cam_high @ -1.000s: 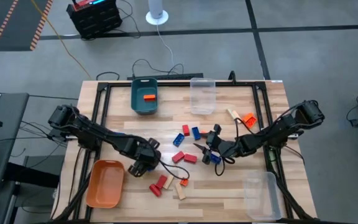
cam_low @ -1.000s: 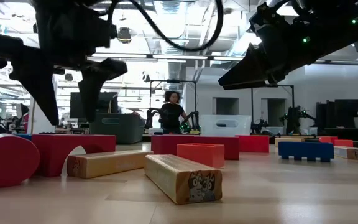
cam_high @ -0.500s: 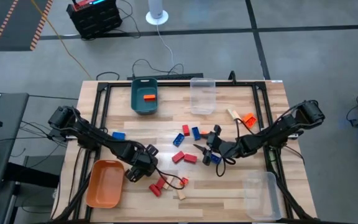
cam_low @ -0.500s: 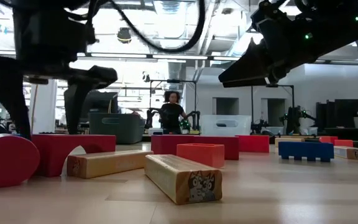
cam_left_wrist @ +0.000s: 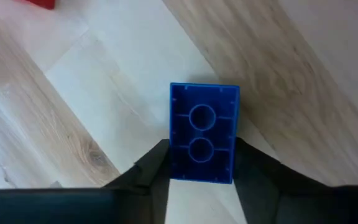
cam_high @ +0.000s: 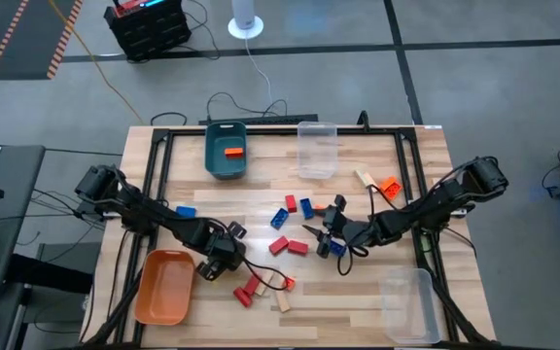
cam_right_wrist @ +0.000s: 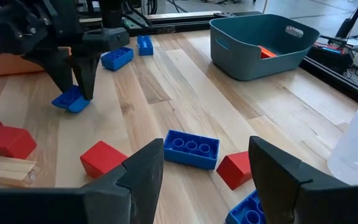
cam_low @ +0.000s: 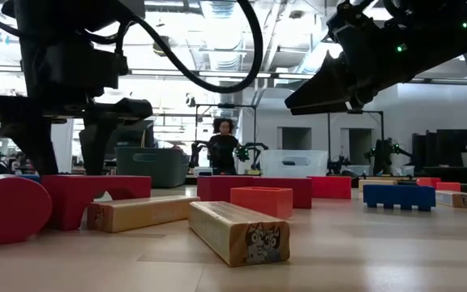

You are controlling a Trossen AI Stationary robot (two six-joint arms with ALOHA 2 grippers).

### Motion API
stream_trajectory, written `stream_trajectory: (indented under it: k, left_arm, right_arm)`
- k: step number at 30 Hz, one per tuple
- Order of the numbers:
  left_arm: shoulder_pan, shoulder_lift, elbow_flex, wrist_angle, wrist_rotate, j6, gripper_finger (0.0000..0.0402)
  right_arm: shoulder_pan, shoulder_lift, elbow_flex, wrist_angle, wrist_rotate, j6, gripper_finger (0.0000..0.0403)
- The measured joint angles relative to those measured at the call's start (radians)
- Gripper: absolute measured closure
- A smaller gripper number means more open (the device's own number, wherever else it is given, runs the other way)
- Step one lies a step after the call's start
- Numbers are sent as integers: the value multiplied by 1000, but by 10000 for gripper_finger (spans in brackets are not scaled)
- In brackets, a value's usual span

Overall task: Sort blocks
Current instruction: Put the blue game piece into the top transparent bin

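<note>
My left gripper (cam_high: pixel 217 262) (cam_right_wrist: pixel 73 87) stands near the orange bin (cam_high: pixel 163 285), shut on a small blue block (cam_left_wrist: pixel 202 134) (cam_right_wrist: pixel 70 101); in the high view the gripper hides that block. My right gripper (cam_high: pixel 327 233) (cam_right_wrist: pixel 207 180) hovers open over the middle of the table, raised in the low view (cam_low: pixel 323 93). Red (cam_high: pixel 278 245), blue (cam_high: pixel 304 206), orange (cam_high: pixel 389 185) and wooden (cam_high: pixel 282 299) blocks lie flat on the tabletop. One orange block (cam_high: pixel 232 152) lies in the teal bin (cam_high: pixel 224 165). My left gripper pinches the blue block between its two fingers (cam_left_wrist: pixel 148 177), one on each long side (cam_left_wrist: pixel 176 158), at the end nearer the wrist. The fingers come from above, pointing down. The block's hollow underside faces the wrist camera. It sits low over the table; whether it touches, I cannot tell.
A clear bin (cam_high: pixel 317 148) stands at the far edge beside the teal bin, another clear bin (cam_high: pixel 406 301) at the near right corner. A loose blue block (cam_high: pixel 185 210) lies beside my left arm. A black frame (cam_high: pixel 158 146) rims the table. A person (cam_low: pixel 224 146) stands far behind it.
My left gripper has moved down and a little toward the table's near edge, toward the orange bin; in the low view its fingers now reach down behind the red arch block. My right arm has kept still.
</note>
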Motion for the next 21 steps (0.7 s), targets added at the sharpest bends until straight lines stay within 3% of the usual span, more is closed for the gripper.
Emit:
stream_trajectory:
  k: [8, 14, 21]
  left_arm:
    - [53, -5, 34, -106, -7, -54, 279]
    - [124, -89, 82, -123, -84, 42, 279]
    - [344, -134, 124, 64, -71, 165, 273]
  right_arm:
    - [-6, -28, 0, -48, 2, 12, 176]
    - [29, -152, 0, -248, 49, 171, 176]
    - [115, -191, 0, -354, 145, 314, 176]
